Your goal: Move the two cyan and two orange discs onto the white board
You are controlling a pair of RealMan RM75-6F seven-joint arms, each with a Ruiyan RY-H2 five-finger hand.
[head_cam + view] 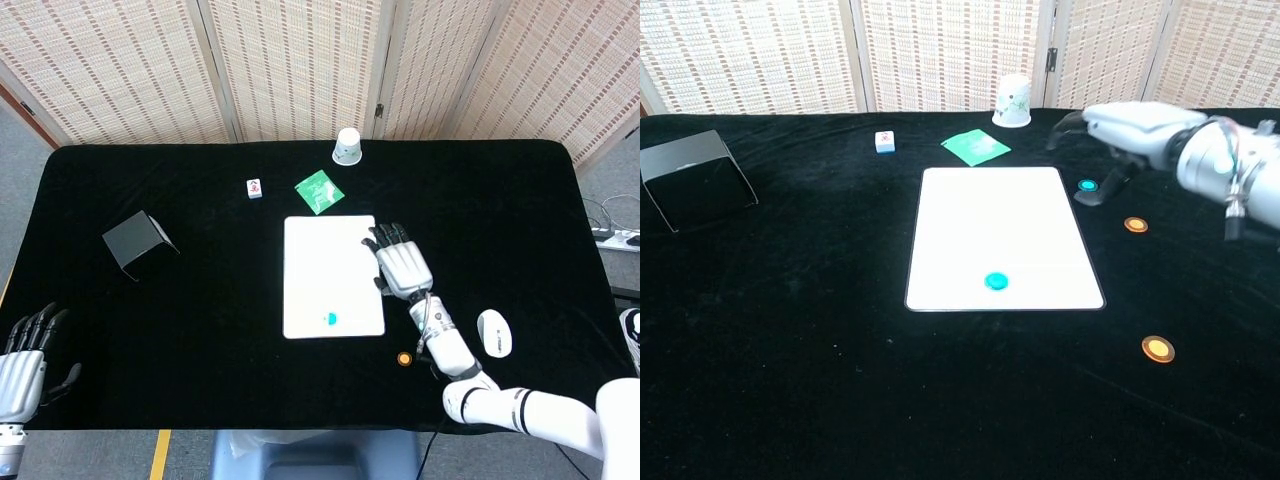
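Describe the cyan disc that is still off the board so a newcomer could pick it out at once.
Start at the white board in the middle of the black table. Just off its far right corner, under the right robot hand, lies the cyan disc. It is the only cyan one on the cloth: the other cyan disc sits on the board, and the two discs nearer on the right are orange.

The right hand [402,266] has a white shell and black fingers; its forearm is glossy white with dark bands; the left hand [20,365] looks alike.
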